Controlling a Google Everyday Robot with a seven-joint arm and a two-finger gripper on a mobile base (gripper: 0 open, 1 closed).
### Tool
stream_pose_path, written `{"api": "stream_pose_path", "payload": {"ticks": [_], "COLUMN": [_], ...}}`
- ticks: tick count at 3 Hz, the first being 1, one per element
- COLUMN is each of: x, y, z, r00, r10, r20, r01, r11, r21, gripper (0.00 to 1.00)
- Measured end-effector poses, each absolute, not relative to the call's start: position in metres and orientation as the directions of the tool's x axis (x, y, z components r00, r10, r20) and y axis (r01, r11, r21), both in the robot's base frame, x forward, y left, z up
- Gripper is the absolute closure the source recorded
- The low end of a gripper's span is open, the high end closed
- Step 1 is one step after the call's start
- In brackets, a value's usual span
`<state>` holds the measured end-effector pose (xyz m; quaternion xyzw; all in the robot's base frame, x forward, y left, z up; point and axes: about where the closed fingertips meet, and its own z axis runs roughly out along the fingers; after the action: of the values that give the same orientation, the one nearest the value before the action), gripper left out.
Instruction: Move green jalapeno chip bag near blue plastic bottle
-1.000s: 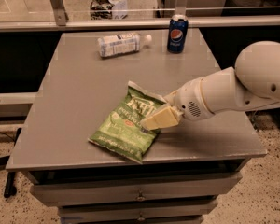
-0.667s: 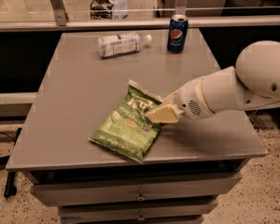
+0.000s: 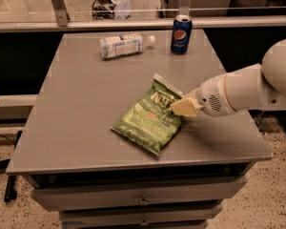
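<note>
The green jalapeno chip bag (image 3: 148, 118) is a crinkled light-green foil bag lying near the middle of the grey table (image 3: 86, 104). My gripper (image 3: 185, 108) reaches in from the right on a white arm and is shut on the bag's right edge. The blue plastic bottle (image 3: 121, 45), clear with a pale label and a white cap, lies on its side at the back of the table, well apart from the bag.
A dark blue Pepsi can (image 3: 181, 34) stands upright at the back, right of the bottle. A glass-and-metal rail (image 3: 133, 23) runs behind the table. Drawers (image 3: 143, 199) sit below the table's front edge.
My gripper has moved to the right and a little toward the back, and the chip bag has shifted with it. The bottle and can have not moved.
</note>
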<state>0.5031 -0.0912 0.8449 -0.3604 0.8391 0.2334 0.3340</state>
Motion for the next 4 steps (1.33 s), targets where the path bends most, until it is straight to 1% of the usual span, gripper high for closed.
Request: {"api": "stream_pose_path", "payload": {"ticks": [1,2,3,4], "x": [0.523,0.523,0.523,0.536], "y": [-0.150,-0.163,-0.161,-0.163], "z": [0.876,0.875,0.875,0.880], "r00": [-0.556,-0.576,-0.574,-0.571], "r10": [-0.398,-0.386,-0.388,-0.328], "r20": [-0.730,-0.720,-0.721,-0.752], "r01": [-0.643,-0.615,-0.617,-0.563], "r11": [0.762,0.786,0.784,0.823], "r21": [0.074,0.071,0.070,0.069], "gripper": [1.00,1.00,1.00,1.00]}}
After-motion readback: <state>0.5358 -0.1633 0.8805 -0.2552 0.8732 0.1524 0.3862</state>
